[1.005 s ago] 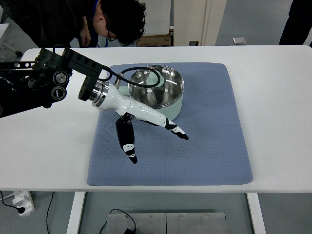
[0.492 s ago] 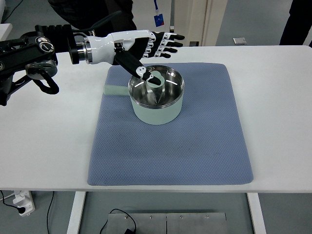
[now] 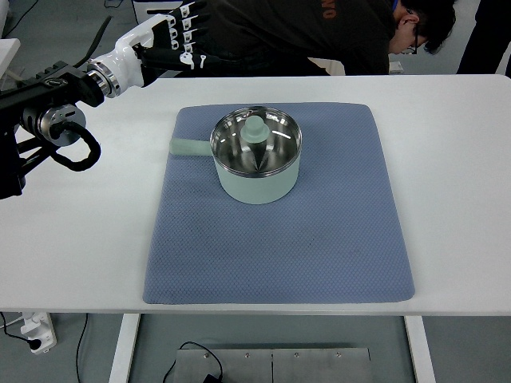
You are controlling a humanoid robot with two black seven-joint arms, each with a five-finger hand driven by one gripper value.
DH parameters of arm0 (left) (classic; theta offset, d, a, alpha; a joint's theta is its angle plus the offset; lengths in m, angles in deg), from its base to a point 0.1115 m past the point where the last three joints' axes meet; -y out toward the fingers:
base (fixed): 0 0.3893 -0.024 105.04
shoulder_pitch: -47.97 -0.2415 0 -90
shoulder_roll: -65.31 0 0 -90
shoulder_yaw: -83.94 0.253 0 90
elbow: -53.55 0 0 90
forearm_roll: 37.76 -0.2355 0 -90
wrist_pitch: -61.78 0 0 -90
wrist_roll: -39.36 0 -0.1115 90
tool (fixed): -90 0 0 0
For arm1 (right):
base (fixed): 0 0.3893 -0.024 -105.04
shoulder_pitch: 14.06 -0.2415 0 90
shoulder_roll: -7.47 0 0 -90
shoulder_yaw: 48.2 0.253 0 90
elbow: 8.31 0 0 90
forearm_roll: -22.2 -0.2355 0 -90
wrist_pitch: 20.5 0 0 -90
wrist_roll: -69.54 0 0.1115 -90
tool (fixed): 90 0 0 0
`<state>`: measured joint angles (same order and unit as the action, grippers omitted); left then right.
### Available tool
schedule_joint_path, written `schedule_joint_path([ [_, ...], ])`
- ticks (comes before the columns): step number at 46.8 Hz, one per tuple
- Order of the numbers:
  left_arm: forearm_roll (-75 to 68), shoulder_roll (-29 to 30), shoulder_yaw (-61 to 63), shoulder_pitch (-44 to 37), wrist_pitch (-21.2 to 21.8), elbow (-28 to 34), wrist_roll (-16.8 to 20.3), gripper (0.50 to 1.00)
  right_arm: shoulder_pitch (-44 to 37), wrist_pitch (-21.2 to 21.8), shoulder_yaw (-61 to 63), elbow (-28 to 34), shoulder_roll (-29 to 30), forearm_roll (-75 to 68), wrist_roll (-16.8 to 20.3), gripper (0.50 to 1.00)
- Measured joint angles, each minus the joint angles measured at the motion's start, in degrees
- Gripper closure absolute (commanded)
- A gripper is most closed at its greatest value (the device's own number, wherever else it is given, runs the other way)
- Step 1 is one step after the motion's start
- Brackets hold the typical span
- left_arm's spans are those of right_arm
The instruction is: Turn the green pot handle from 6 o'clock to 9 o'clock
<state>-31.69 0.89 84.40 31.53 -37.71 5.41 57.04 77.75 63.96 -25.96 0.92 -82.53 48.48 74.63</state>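
White tabletop carries a blue quilted mat; the rigid, pale-green steel-lined pot looks light, its stubby handle pointing frame-left, the best hold. Left hand, upper left, is loosely spread, empty.

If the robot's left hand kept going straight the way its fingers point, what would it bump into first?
Probably the person leaning over the table's far edge. The left hand points toward the picture's right and sits right by their dark top, well away from the green pot. Depth is hard to judge from above.
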Motion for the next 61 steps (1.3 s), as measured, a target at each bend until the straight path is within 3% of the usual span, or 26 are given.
schedule_joint_path([
  [19, 4.4, -6.9, -11.3, -7.9, 3.8, 12.7, 0.0, 0.500, 0.0, 0.0, 0.0, 0.0, 0.0, 0.0, 0.0, 0.500],
  [30, 4.3, -13.3, -15.5, -10.5, 4.0, 21.3, 0.4, 0.500, 0.0, 0.0, 0.0, 0.0, 0.0, 0.0, 0.0, 0.500],
  [61, 4.3, -15.4, -24.0, -15.8, 4.9, 23.0, 1.7, 0.500, -0.1, 0.0, 0.0, 0.0, 0.0, 0.0, 0.0, 0.500],
])
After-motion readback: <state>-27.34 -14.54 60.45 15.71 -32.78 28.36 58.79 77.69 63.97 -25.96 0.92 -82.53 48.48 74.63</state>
